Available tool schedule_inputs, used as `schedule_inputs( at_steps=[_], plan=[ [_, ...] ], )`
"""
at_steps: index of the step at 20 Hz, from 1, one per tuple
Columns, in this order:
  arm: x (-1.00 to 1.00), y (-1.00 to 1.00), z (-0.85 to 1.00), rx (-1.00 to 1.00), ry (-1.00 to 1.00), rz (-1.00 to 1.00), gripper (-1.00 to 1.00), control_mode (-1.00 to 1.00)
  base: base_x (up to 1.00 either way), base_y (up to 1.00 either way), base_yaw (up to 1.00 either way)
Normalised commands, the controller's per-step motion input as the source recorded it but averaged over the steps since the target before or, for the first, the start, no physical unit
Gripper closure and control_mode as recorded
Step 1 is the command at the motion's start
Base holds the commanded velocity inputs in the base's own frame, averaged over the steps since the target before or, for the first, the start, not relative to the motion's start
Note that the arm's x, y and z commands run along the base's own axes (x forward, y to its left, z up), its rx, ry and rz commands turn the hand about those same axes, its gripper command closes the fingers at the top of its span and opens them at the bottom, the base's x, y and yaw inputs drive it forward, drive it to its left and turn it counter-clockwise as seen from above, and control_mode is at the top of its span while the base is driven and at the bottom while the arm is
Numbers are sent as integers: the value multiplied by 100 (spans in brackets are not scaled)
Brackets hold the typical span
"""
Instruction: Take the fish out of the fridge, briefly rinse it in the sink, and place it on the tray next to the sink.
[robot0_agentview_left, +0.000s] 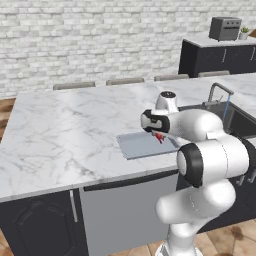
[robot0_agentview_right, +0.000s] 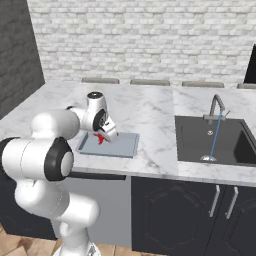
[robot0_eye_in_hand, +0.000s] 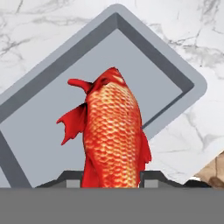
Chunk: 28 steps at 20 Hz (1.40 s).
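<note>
The hand (robot0_agentview_right: 106, 135) holds the fish (robot0_eye_in_hand: 113, 131) by its body, above the tray (robot0_eye_in_hand: 175, 70). The fish looks light, stiff, probably slick; the mid-body grip suits it. The sink (robot0_agentview_right: 192, 142) lies at 3 o'clock.

We see white marble counter (robot0_agentview_right: 150, 112) w/ grey veins, running along kitchen front. Grey tray (robot0_agentview_right: 127, 146) lies flat on it near front edge, left of sink (robot0_agentview_right: 192, 137) set into same top. Rest of marble around tray bare.
</note>
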Motion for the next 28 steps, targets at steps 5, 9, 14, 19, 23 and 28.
schedule_inputs(
  at_steps=[5,9,14,19,23,28],
  plan=[
    [52,0,-24,0,-2,-7,100,-100,0,0,0],
    [34,0,-32,0,0,-6,100,-100,0,0,0],
    [40,-1,-25,0,0,-7,100,-100,0,0,0],
    [40,0,-9,-2,0,-6,-100,-100,0,0,0],
    [0,-2,45,4,0,-14,-100,-100,0,0,0],
    [-3,-5,96,4,-6,-15,-100,-100,0,0,0]
  ],
)
